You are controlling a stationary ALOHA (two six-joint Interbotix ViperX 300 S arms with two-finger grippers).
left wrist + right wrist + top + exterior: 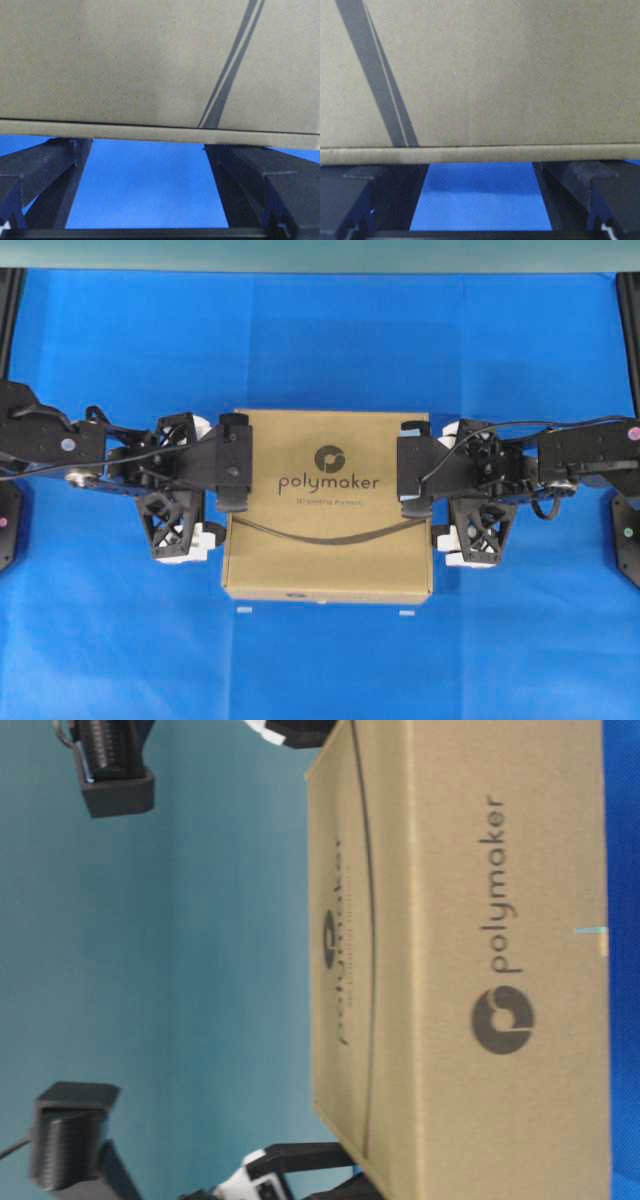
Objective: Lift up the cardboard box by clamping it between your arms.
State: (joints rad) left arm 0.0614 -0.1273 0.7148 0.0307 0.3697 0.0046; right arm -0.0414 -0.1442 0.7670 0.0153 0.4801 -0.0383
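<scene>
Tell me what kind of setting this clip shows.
Probably a robot lab bench: a blue-covered table, black frame posts at its edges, two arms and only a cardboard box.

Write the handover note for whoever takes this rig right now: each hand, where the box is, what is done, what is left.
Left hand: fingers spread open, set against the left edge of the cardboard box, gripping nothing.
Right hand: the same, open, against the opposite edge.
Box: flat between the two arms over the blue cloth, logo side up. The wrist views show blue cloth under the box edge, so it is off the table.
Done: both arms are placed on opposite sides.
Left: keep the squeeze and keep the box level.
</scene>
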